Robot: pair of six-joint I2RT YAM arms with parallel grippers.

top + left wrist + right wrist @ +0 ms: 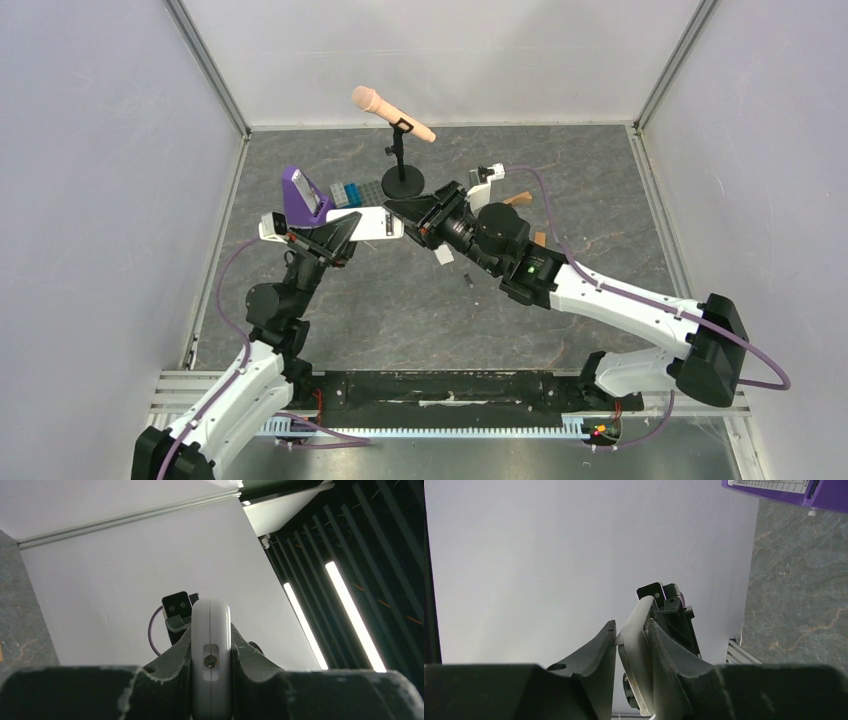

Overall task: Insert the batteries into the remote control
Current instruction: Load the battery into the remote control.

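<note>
Grey marbled table (400, 310): above its middle, the left gripper (350, 231) clamps one end of the white remote control (378, 222), and the right gripper (401, 220) pinches the opposite end.

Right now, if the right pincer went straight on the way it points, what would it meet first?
The right pincer would meet the remote control first, already between its fingers; right behind it, apparently, the left pincer holding the other end.
</note>
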